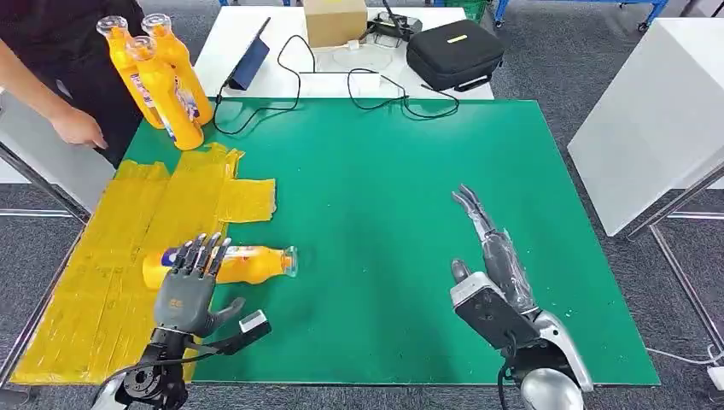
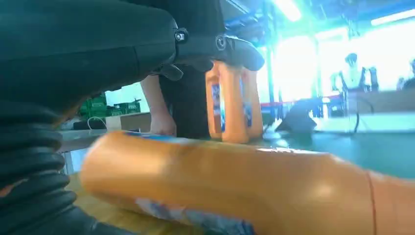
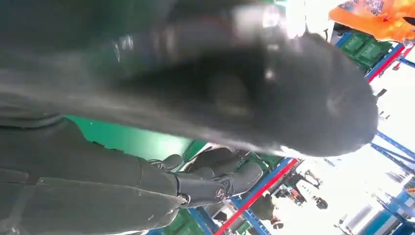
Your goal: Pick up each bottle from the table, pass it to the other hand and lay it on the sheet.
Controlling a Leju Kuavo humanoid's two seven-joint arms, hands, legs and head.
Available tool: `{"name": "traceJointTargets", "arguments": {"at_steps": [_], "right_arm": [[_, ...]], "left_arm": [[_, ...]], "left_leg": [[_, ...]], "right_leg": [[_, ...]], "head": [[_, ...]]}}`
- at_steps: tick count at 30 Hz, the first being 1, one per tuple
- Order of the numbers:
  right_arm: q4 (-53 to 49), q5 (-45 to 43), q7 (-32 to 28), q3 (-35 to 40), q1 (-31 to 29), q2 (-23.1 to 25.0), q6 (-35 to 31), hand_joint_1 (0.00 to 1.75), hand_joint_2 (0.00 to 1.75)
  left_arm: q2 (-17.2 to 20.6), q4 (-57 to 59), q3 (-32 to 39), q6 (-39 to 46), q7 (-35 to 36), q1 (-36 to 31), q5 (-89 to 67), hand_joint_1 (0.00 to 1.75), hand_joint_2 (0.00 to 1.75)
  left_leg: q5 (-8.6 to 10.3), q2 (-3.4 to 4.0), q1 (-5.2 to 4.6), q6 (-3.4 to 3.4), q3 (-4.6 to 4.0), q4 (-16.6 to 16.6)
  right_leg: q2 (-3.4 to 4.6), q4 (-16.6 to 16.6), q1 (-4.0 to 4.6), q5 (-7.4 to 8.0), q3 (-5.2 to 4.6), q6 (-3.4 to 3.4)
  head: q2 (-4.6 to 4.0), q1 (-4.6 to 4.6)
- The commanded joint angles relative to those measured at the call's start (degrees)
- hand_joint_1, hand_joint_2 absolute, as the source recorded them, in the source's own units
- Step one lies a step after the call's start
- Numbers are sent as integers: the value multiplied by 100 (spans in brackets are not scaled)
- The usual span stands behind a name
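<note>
Laying a bottle down looks like the step in hand: an orange bottle (image 1: 248, 263) lies on its side, its base end on the yellow sheet (image 1: 94, 282) and its capped neck out over the green counter (image 1: 384, 196). The left hand (image 1: 189, 286) is over the bottle's label end with its fingers stretched across it; in the left wrist view the bottle (image 2: 230, 186) sits just under those fingers, but they are open and do not grip it. The right hand (image 1: 493, 260) is well apart, high above the green surface, fingers straight and holding nothing. Three more bottles (image 1: 162, 77) stand together at the far left corner, near a person's hand (image 1: 78, 128). By my judgement, the next move calls for the left hand to lift clear without rolling the bottle off the sheet. After that, one hand must reach far across for a standing bottle.
</note>
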Motion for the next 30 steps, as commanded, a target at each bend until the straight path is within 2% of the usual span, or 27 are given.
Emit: {"name": "traceJointTargets", "arguments": {"at_steps": [1, 4, 10, 11, 12, 13, 14, 15, 16, 17, 18, 19, 21, 24, 25, 26, 30], "right_arm": [[430, -8, 65, -183, -295, 187, 43, 0, 0], [364, -133, 1, -344, -245, 286, -69, 0, 0], [350, -139, -5, -362, -231, 282, -74, 0, 0], [335, -347, -222, -410, -227, 352, -188, 0, 0], [370, -581, -470, -455, -220, 373, -295, 0, 0], [450, -863, -757, -508, -230, 437, -432, 0, 0], [497, -1103, -943, -525, -240, 493, -503, 0, 0], [648, -1436, -1174, -448, -304, 536, -512, 0, 0], [712, -1552, -1297, -371, -300, 549, -547, 0, 0], [762, -1639, -1374, -283, -288, 529, -531, 0, 0], [793, -1769, -1454, -173, -225, 521, -447, 0, 0], [756, -1728, -1536, -93, -107, 487, -493, 0, 0], [819, -1756, -1788, 183, 31, 84, -785, 0, 0], [597, -1808, -1890, 198, 204, -7, -897, 0, 0], [508, -2089, -1998, 224, 234, -45, -706, 0, 0], [463, -2151, -1972, 247, 247, -71, -581, 0, 0], [323, -2269, -2002, 246, 242, -36, -433, 0, 0]], "left_arm": [[-348, -267, 399, 741, -254, -95, 341, 0, 0], [-608, -753, 473, 810, -854, -404, 2069, 0, 0], [-637, -925, 468, 681, -826, -387, 2088, 0, 0], [-737, -1022, 478, 763, -1084, -387, 2705, 0, 0], [-863, -1303, 401, 188, -1861, -397, 4766, 0, 0], [-967, -1665, 292, -185, -2167, -362, 5581, 0, 0], [-1119, -1985, 167, -614, -2277, -302, 6519, 0, 0], [-1057, -2321, -196, -1504, -2353, -179, 7729, 0, 0], [-1131, -2458, -424, -1562, -2232, -99, 7998, 0, 0], [-1083, -2560, -701, -1869, -2226, -39, 8425, 0, 0], [-904, -2660, -1012, -2557, -2222, 81, 9100, 0, 0], [-847, -2722, -1144, -2613, -2249, 201, 8972, 0, 0], [-729, -2696, -1223, -2640, -2291, 321, 8884, 0, 0], [-765, -2799, -833, -2719, -2394, 545, 9042, 0, 0], [-778, -2883, -690, -2834, -2486, 600, 9148, 0, 0], [-772, -2944, -618, -2974, -2543, 640, 9160, 0, 0], [-709, -3236, -634, -3175, -2510, 702, 8816, 0, 0]], "left_leg": [[-5, 10, 0, 5, 14, -1], [0, -9, 2, 6, 3, 3], [-1, 4, -1, 6, 15, -2], [-6, 7, -2, 9, 29, -3], [-4, 6, -1, 7, 22, -3], [0, -1, 1, 5, 6, 2], [-7, -2, 2, 9, 20, 5], [-13, -3, 1, 13, 31, 7], [-10, -8, 1, 11, 20, 8], [-8, -2, 2, 9, 17, 5], [-7, 3, -1, 9, 22, 0], [-11, 10, -1, 11, 33, -1], [-10, 13, -3, 8, 33, -7], [-9, 7, -4, 7, 32, -10], [-16, 14, -4, 9, 49, -13], [-12, 16, -2, 6, 31, -6], [-16, 15, -3, 8, 36, -4]], "right_leg": [[2, -3, 3, -2, 12, -9], [-18, -1, 6, -3, 8, -9], [-4, -4, 2, -2, 16, -9], [-5, -5, 4, -6, 31, -14], [-3, -6, 3, -3, 23, -11], [-7, -2, 4, -1, 9, -7], [-14, -2, 8, -8, 24, -13], [-19, -1, 8, -15, 36, -17], [-21, 1, 7, -13, 26, -13], [-13, -3, 6, -8, 22, -10], [-8, -6, 3, -6, 24, -9], [-4, -8, 4, -8, 35, -12], [3, -12, 2, -5, 33, -10], [-3, -12, 0, -6, 32, -10], [-1, -16, 3, -11, 47, -17], [4, -9, 4, -7, 29, -14], [-1, -3, 4, -11, 31, -19]], "head": [[0, 0], [0, 0], [0, 0], [0, -2], [0, 0], [0, -2], [0, 0], [0, -2], [0, -2], [0, -2], [0, -2], [0, 0], [0, -2], [0, -2], [0, 0], [0, 0], [0, -2]]}}
